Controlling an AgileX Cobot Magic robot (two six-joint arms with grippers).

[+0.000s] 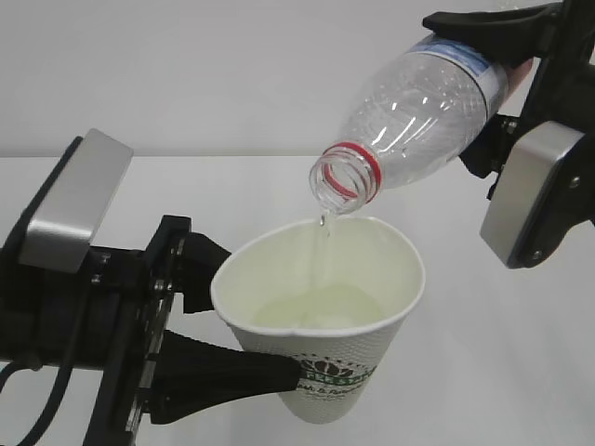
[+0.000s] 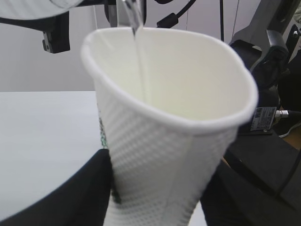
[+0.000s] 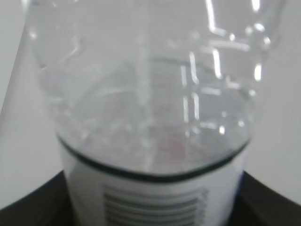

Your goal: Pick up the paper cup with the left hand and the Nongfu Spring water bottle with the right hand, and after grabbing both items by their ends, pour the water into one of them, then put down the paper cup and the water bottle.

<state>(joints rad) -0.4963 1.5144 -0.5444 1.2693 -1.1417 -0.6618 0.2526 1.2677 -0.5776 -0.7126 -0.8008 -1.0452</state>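
My left gripper point(image 1: 265, 321) is shut on the lower wall of the white paper cup point(image 1: 321, 316) and holds it upright, its rim squeezed slightly oval. The clear Nongfu Spring water bottle point(image 1: 418, 111) is tilted mouth-down over the cup, its red neck ring just above the rim. My right gripper point(image 1: 483, 88) is shut on the bottle's labelled end. A thin stream of water point(image 1: 323, 246) falls into the cup, where water pools at the bottom. In the left wrist view the cup point(image 2: 160, 155) sits between the black fingers point(image 2: 70, 197). The right wrist view is filled by the bottle point(image 3: 150, 117).
The white table point(image 1: 483, 372) lies under both arms, with a plain pale wall behind. In the left wrist view, the other arm's black frame and cables point(image 2: 268, 56) stand to the right behind the cup.
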